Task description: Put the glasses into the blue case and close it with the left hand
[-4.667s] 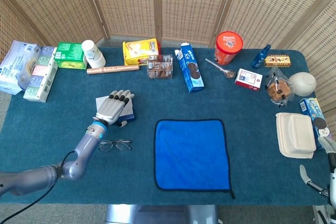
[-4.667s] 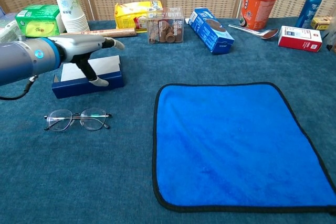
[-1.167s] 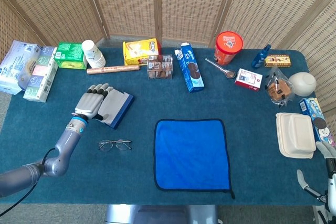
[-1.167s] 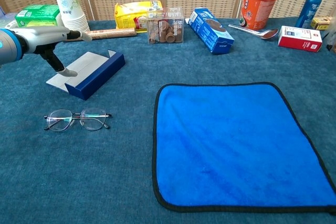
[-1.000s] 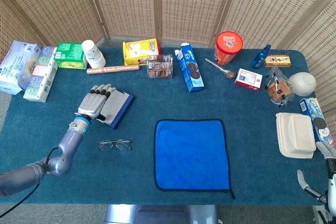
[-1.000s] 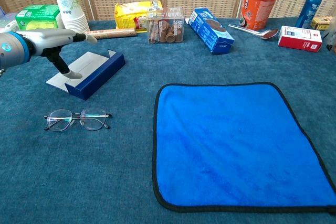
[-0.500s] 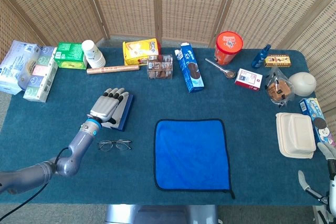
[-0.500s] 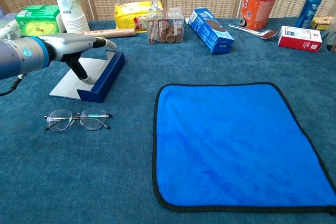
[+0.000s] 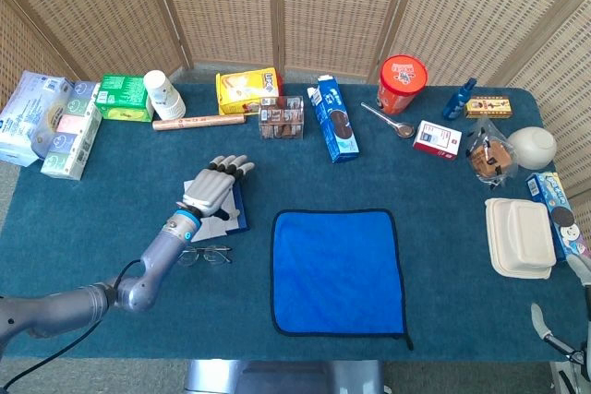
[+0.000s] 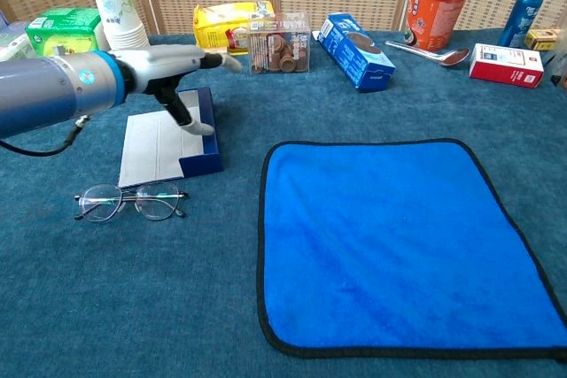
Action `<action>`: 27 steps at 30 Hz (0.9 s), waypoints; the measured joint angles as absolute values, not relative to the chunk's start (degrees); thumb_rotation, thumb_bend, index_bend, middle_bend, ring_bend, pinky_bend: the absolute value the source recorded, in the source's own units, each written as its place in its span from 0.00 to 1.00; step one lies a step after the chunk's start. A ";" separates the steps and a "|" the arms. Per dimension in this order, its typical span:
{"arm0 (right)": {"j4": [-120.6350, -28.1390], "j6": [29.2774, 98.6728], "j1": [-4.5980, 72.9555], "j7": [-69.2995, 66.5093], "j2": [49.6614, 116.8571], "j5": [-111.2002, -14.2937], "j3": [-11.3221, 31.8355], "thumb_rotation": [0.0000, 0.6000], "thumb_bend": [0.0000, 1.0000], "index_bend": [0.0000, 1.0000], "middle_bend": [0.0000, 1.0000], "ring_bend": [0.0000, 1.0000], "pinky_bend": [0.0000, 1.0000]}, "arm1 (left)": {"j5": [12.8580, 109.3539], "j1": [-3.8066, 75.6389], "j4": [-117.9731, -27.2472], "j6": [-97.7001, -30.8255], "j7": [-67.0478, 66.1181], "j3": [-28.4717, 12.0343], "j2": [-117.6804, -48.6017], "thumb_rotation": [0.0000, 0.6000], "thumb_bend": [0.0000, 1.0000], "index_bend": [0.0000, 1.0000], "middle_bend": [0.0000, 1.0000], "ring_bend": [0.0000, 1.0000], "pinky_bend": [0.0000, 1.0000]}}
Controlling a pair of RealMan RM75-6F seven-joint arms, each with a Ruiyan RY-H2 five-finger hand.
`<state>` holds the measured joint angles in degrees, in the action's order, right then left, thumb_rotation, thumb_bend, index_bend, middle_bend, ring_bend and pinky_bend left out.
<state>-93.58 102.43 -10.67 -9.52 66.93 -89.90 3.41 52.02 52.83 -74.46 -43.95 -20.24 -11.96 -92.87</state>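
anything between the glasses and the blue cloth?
No. The stretch between the glasses and the blue cloth is bare teal tabletop; the chest view shows it clearly. The open blue case sits just behind the glasses, not between.

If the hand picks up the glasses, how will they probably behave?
The glasses look thin-wired, so probably light and easily bent. Lying flat on the cloth-covered table, they likely slide rather than roll, and seem hard to pinch.

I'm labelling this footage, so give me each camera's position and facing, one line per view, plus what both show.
Head view: high above the near table edge, looking steeply down on the whole table; shows the left arm and left hand over the blue case, and right hand at the corner.
Chest view: low, facing across the table; shows the left arm only.
Shared: left hand, blue case, glasses, blue cloth.
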 measured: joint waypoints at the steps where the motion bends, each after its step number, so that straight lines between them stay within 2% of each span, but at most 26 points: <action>1: -93.44 102.63 -10.79 -9.80 66.92 -89.93 3.42 0.67 0.34 0.14 0.13 0.00 0.04 | 51.98 53.07 -75.16 -43.97 -20.25 -12.15 -92.78 0.93 0.24 0.00 0.00 0.00 0.02; 4: -93.06 102.80 -10.94 -10.24 67.02 -89.96 3.44 0.67 0.34 0.14 0.13 0.00 0.04 | 51.57 53.40 -76.57 -43.25 -20.03 -12.32 -91.56 0.90 0.24 0.00 0.04 0.00 0.02; 6: -92.89 102.77 -10.98 -10.48 67.10 -89.91 3.44 0.67 0.34 0.14 0.13 0.00 0.04 | 51.32 53.53 -77.26 -42.53 -19.68 -12.38 -90.31 0.75 0.23 0.01 0.09 0.00 0.03; 8: -92.66 102.78 -11.01 -10.67 67.24 -89.86 3.49 0.67 0.34 0.13 0.13 0.00 0.04 | 50.89 53.71 -78.01 -41.38 -19.16 -12.45 -88.61 0.65 0.23 0.02 0.11 0.00 0.03; 12: -92.40 102.92 -11.05 -10.83 67.47 -89.90 3.59 0.67 0.34 0.13 0.13 0.00 0.04 | 50.26 54.39 -78.70 -38.58 -18.17 -12.34 -85.88 0.57 0.23 0.02 0.12 0.00 0.03; 20: -92.52 103.79 -11.66 -10.61 67.43 -89.91 3.62 0.67 0.34 0.13 0.13 0.00 0.04 | 51.30 55.69 -76.18 -34.69 -12.55 -12.56 -86.59 0.54 0.23 0.03 0.17 0.03 0.09; 27: -92.61 104.50 -12.24 -10.55 67.29 -89.99 3.60 0.67 0.34 0.13 0.13 0.00 0.04 | 53.70 56.72 -72.24 -32.86 -9.20 -12.26 -89.56 0.54 0.23 0.02 0.18 0.06 0.09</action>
<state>-92.61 104.50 -12.24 -10.55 67.29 -89.99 3.60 53.70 56.72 -72.24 -32.86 -9.20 -12.26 -89.56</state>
